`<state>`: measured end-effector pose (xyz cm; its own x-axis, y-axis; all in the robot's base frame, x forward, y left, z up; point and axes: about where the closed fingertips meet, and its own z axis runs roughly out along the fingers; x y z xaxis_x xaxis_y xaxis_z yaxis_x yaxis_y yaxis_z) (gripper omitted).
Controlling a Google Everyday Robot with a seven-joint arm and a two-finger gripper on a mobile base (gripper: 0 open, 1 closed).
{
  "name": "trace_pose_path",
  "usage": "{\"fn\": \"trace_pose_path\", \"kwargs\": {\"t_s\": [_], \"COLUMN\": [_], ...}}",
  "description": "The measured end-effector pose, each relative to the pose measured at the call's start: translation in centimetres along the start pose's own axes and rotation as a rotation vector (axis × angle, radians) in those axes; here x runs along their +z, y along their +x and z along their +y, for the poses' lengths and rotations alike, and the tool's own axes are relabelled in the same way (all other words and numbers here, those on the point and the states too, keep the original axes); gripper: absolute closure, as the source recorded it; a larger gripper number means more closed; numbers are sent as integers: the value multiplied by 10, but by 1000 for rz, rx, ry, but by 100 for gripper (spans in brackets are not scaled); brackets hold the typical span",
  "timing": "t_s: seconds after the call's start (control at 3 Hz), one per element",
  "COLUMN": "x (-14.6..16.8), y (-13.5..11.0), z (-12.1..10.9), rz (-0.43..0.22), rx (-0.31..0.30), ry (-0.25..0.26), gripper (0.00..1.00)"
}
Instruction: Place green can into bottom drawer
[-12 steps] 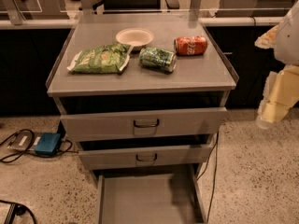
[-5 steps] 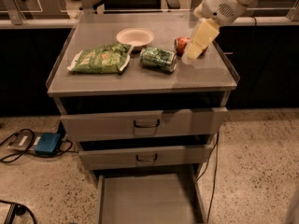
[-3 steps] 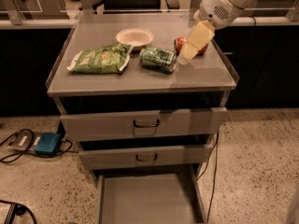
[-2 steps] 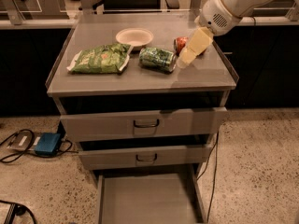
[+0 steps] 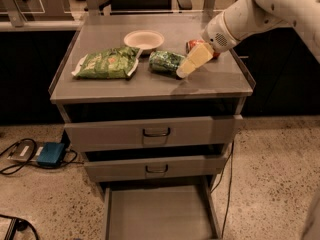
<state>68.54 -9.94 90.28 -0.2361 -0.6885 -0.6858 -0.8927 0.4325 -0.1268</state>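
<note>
The green can (image 5: 165, 62) lies on its side on the grey cabinet top (image 5: 110, 86), right of the middle. My gripper (image 5: 186, 67) comes in from the upper right on a white arm, and its cream fingertips sit at the can's right end. The bottom drawer (image 5: 159, 214) is pulled out below, its flat grey floor bare.
A green snack bag (image 5: 106, 64) lies at the left of the cabinet top. A white paper bowl (image 5: 144, 39) stands behind the can. A red can (image 5: 194, 45) lies partly hidden behind my gripper. Two upper drawers (image 5: 152, 132) are slightly open. A blue box and cables (image 5: 45, 153) lie on the floor at the left.
My arm has swung in from the right side over the cabinet top, and the gripper has moved down and left from the red can to the green can's right end.
</note>
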Motion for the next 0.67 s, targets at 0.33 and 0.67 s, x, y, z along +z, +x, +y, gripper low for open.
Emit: {"fn": "trace_pose_path", "kwargs": {"t_s": [0.33, 0.67], "x": [29, 56], "y": [-9, -15], "z": [-18, -33], "rz": [-41, -57], "rx": [2, 9], "ry": [-11, -25], "gripper": [0, 0]}}
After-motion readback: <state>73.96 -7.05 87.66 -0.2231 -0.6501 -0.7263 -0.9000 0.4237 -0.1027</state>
